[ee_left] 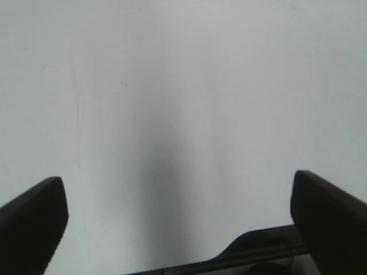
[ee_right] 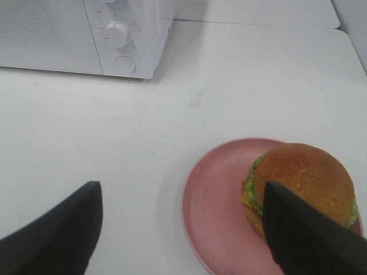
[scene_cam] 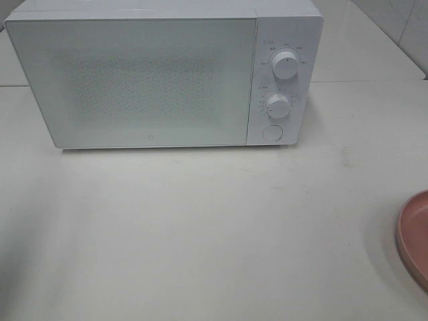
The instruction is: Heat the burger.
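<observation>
Both my left gripper [ee_left: 178, 217] and right gripper [ee_right: 183, 229] stand open, empty. The burger [ee_right: 302, 186] sits on the pink plate [ee_right: 215, 206], right of the shut microwave [scene_cam: 134, 80]. I'd open its door first, then take the burger gently by its sides.

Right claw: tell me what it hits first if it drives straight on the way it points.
Probably the bare table just beside the plate; the open right claw aims down at it. The burger sits off to one side. Depth is unclear.
</observation>
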Tool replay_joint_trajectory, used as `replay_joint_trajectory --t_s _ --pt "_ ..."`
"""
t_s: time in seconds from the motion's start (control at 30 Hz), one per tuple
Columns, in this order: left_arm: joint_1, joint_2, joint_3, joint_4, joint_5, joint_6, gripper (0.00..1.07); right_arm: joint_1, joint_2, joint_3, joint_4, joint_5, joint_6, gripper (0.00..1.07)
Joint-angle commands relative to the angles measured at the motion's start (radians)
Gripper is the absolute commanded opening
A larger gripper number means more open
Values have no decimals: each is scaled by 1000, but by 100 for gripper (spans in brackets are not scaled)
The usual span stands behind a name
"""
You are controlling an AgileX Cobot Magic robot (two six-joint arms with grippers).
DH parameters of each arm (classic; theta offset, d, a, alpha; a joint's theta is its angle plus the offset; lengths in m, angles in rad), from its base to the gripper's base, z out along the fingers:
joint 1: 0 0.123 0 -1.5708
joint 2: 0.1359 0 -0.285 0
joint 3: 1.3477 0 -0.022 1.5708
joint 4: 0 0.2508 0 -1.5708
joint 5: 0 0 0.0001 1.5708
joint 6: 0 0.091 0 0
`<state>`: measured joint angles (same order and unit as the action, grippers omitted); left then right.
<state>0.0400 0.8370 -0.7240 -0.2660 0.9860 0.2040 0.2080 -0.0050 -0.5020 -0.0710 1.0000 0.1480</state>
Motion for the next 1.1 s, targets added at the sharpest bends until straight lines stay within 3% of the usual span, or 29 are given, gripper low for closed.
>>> replay_joint_trajectory --t_s 0.03,0.27,0.53,0.83,0.9,1.1 --pt "4 -112 44 17 -9 -22 98 -5 -27 3 -3 -4 -1 75" --pt "4 -316 135 16 -12 -23 98 -5 -27 3 -3 -4 -1 75" --pt "4 -441 181 16 -8 -32 98 -5 -27 3 -3 -4 -1 75" --pt "4 -482 181 13 31 -61 98 -5 -27 3 -3 -4 -1 75" --pt "4 -508 208 23 83 -92 98 -5 -27 3 -3 -4 -1 75" --pt "4 -536 207 62 88 -91 98 -5 -27 3 -3 -4 -1 75"
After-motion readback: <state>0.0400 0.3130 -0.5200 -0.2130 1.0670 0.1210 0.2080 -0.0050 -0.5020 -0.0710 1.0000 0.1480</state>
